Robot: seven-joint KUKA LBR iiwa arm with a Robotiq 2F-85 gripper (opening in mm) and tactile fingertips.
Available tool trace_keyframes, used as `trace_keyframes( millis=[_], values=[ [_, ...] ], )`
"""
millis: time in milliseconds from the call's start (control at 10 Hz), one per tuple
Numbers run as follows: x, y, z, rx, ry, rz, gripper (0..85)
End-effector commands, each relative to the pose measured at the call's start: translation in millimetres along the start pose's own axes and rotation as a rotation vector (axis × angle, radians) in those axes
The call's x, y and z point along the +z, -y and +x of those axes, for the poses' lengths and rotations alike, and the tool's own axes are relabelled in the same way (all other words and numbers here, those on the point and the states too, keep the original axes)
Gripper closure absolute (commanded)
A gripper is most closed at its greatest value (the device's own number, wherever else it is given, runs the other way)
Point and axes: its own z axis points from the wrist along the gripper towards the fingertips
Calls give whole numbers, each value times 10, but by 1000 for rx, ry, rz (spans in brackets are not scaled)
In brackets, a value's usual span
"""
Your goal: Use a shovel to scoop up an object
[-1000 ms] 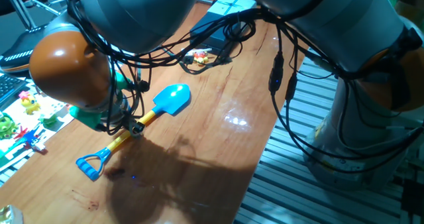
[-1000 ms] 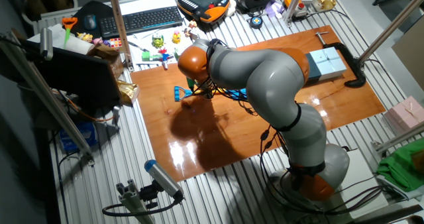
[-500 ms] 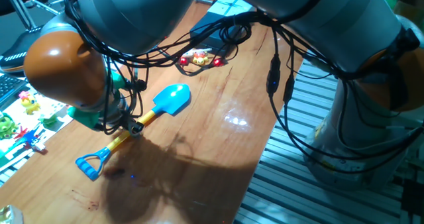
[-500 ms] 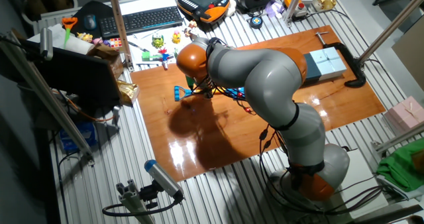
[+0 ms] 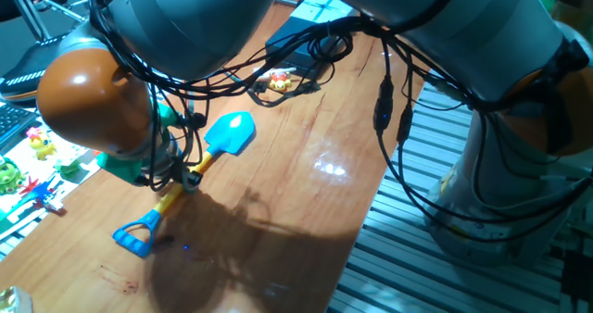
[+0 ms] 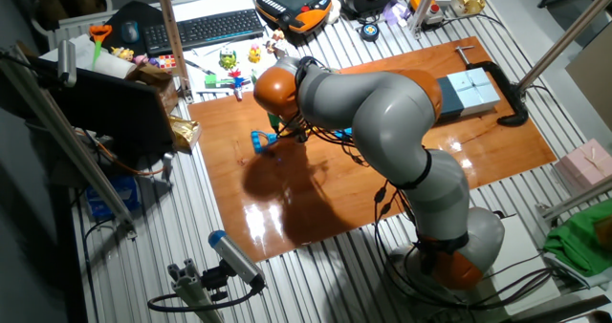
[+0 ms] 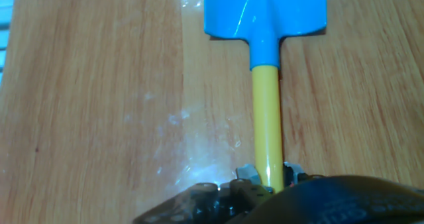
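Note:
The shovel has a bright blue blade (image 5: 230,132), a yellow shaft (image 5: 176,193) and a blue loop end (image 5: 136,239). It lies across the left part of the wooden table (image 5: 306,193). My gripper (image 5: 188,178) is shut on the yellow shaft near its middle. In the hand view the shaft (image 7: 268,118) runs straight up from my gripper (image 7: 267,179) to the blade (image 7: 265,12). The object, a tiny yellow figure with red bits (image 5: 281,80), sits beyond the blade next to black cables. In the other fixed view only the loop end (image 6: 260,139) and a bit of the blade show; the arm hides the rest.
Black cables (image 5: 310,46) lie on the table by the figure. A blue and white box (image 6: 469,92) stands at the far end. Small toys (image 5: 37,146) lie off the table's left side. A keyboard (image 6: 215,27) is behind. The table's right edge (image 5: 366,220) drops to metal slats.
The shovel has shifted in my grip: the blade moved a little left and up, the loop end a little down and right. The figure has not moved.

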Motion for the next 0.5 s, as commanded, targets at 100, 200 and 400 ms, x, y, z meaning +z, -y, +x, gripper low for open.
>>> trace_keyframes(
  millis=[100, 200, 400],
  values=[
    [-74, -16, -31, -32, -24, 7, 843],
    [-148, -42, -74, -36, -52, 6, 843],
    [-257, -77, -150, -56, -92, 18, 843]
  ],
)
